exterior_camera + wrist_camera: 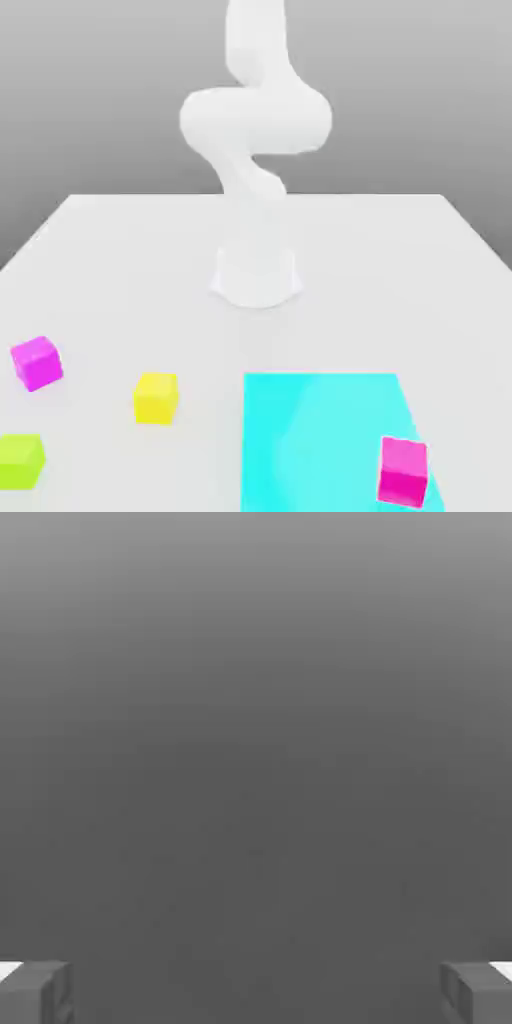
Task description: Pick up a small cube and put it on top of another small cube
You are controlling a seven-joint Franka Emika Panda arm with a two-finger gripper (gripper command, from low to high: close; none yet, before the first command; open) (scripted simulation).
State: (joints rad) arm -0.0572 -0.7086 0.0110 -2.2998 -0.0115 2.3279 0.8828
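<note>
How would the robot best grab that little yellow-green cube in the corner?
Probably from straight above, the open gripper closing on two opposite flat sides of the lime cube. It sits flat on the table with free space all round; the yellow cube stands apart.

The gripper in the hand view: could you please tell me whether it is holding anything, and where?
Nothing is held: the gripper is open, with only grey background between its fingertips.

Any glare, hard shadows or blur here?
Exterior view: flat, even light, no glare, only a faint shadow on the cyan mat; cube edges, like the lime cube, look soft. Hand view: smooth grey gradient behind the fingertips, wide apart.
</note>
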